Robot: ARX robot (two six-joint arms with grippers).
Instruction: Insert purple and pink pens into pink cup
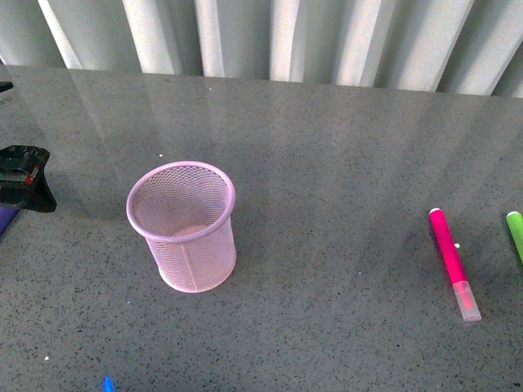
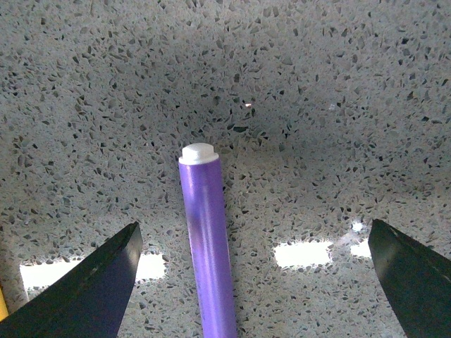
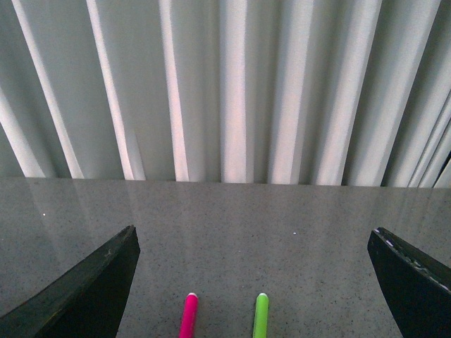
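The pink cup [image 1: 183, 226] stands upright and empty, left of the table's middle. The pink pen [image 1: 453, 261] lies flat at the right, its pale cap toward the front edge. In the right wrist view the pink pen [image 3: 189, 315] shows its rounded end between the wide-apart jaws of my open right gripper [image 3: 254, 282]. The purple pen [image 2: 207, 243] lies on the table under my open left gripper [image 2: 255, 282], white end pointing away, nearer one jaw, untouched. In the front view the left gripper [image 1: 24, 178] sits at the far left edge with a sliver of purple [image 1: 6, 219] beside it.
A bright green marker [image 1: 515, 231] lies just right of the pink pen, also seen as a green marker [image 3: 261, 315] in the right wrist view. White vertical blinds [image 1: 270, 37] back the grey speckled table [image 1: 327, 163]. A small blue object [image 1: 107, 384] sits at the front edge.
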